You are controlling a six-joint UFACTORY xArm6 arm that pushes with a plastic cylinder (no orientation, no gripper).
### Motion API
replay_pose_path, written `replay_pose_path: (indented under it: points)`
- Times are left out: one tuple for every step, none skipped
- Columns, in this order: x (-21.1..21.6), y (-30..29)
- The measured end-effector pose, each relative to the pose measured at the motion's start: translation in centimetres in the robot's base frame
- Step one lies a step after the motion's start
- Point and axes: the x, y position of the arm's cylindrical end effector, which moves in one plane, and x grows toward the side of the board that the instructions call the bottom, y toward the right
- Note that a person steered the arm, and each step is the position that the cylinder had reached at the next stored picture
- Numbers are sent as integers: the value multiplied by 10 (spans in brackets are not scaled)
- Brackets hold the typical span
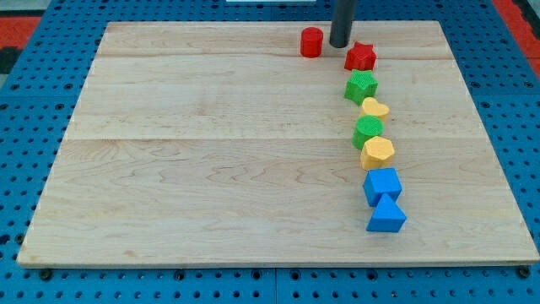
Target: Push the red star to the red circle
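My tip (339, 44) stands at the far edge of the wooden board (211, 152), between the red circle (311, 42) just to its left and the red star (360, 57) just to its right. Nearer from the star runs a line: green star (361, 86), yellow heart (375, 108), green block (368, 131), yellow hexagon (377, 153), blue cube (382, 185), blue triangle (386, 214).

Your rod is standing upright, entering from the view's top; my tip (339, 45) is resting on the board.

board (211, 169): pale wood | base (25, 279): blue pegboard, evenly lit
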Motion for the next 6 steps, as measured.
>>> replay_pose_path:
  points:
    - [-19, -58]
    - [-21, -55]
    - [-4, 64]
    - [38, 145]
    - [60, 89]
    - [46, 28]
